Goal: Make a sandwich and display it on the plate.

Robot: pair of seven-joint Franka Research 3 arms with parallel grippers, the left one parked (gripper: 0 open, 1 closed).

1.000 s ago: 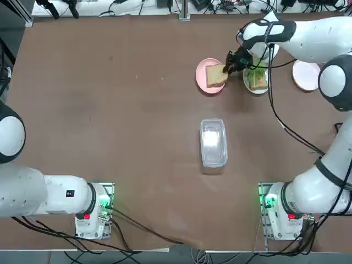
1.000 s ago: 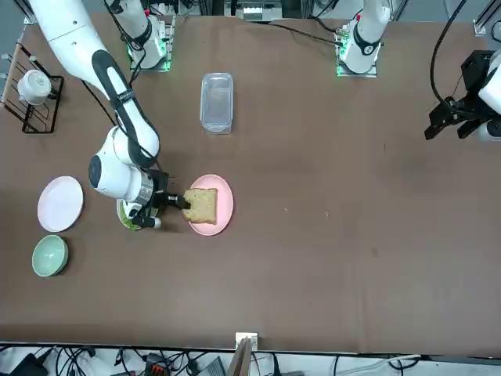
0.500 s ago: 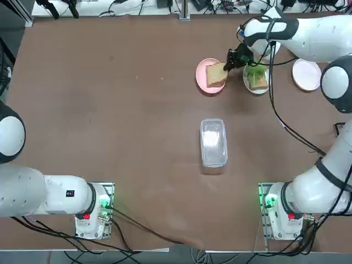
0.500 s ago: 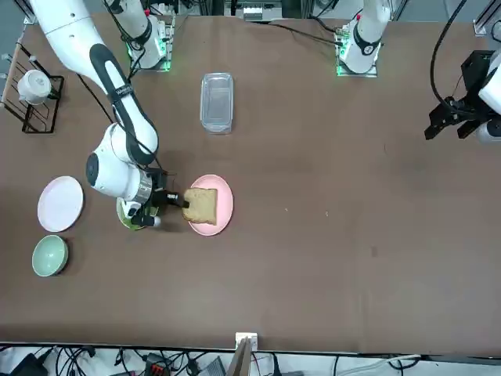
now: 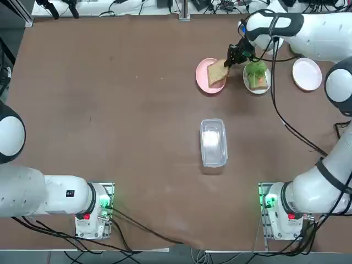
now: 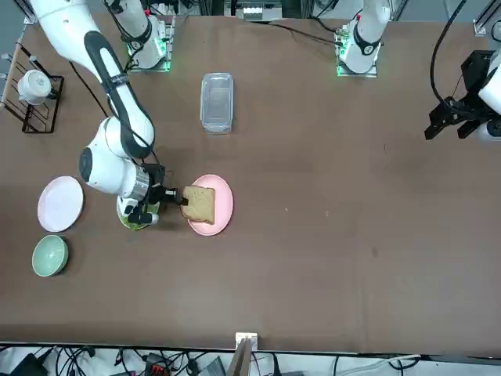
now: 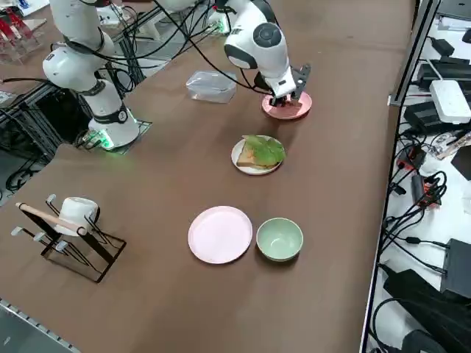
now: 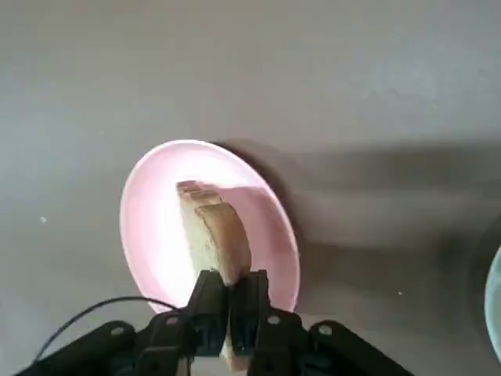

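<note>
My right gripper (image 5: 231, 59) is shut on one edge of a toasted bread slice (image 5: 218, 72), holding it tilted over the pink plate (image 5: 201, 74). In the wrist view the slice (image 8: 215, 231) stands on edge between my fingers, above that pink plate (image 8: 156, 227). Right beside it, on the arm's side, the small white plate (image 5: 257, 88) carries the open sandwich (image 5: 256, 74): another slice topped with green lettuce. From the front, the gripper (image 6: 178, 199) sits between the lettuce plate (image 6: 130, 222) and the held slice (image 6: 201, 205).
A clear lidded container (image 5: 213, 142) lies mid-table. An empty pale round plate (image 5: 307, 73) sits to the right of the lettuce plate, with a green bowl (image 7: 279, 238) beside it. A wire rack holding a mug (image 7: 70, 224) stands at the right edge.
My gripper has closed on the slice's edge and risen slightly toward the far side, lifting the slice from flat on the pink plate into a tilt.
</note>
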